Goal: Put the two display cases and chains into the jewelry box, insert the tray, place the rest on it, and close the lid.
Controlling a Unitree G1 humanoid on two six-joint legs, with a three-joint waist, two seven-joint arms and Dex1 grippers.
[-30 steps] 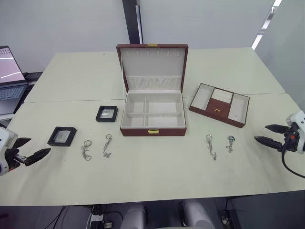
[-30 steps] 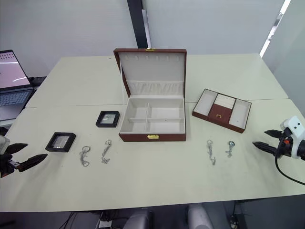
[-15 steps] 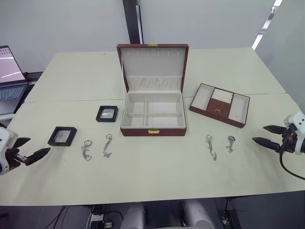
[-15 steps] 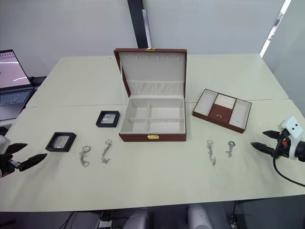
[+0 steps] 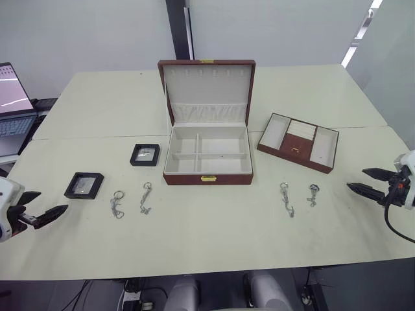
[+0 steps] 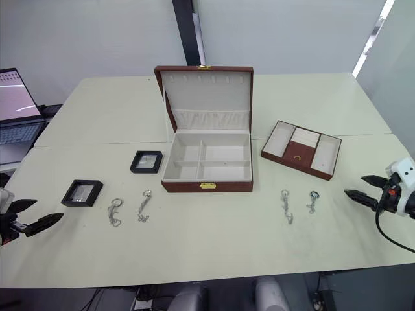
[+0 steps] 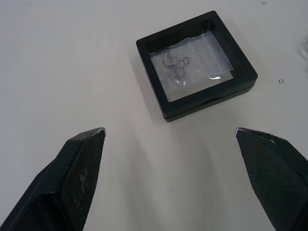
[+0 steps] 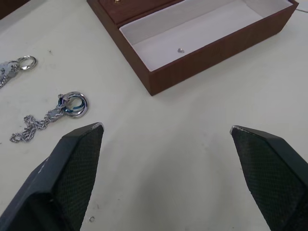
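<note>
Both jaws apart: left gripper (image 5: 40, 215) is between the near display case (image 7: 196, 64) and the bench's (image 5: 214, 240) left edge.

Table (image 5: 214, 240): jewelry box (image 5: 207, 155), tray (image 5: 298, 142), display cases (image 5: 84, 184), chains (image 5: 117, 203).

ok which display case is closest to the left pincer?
The outer display case, nearest the table's left edge, facing the left pincer. The other case sits beside the jewelry box.
</note>
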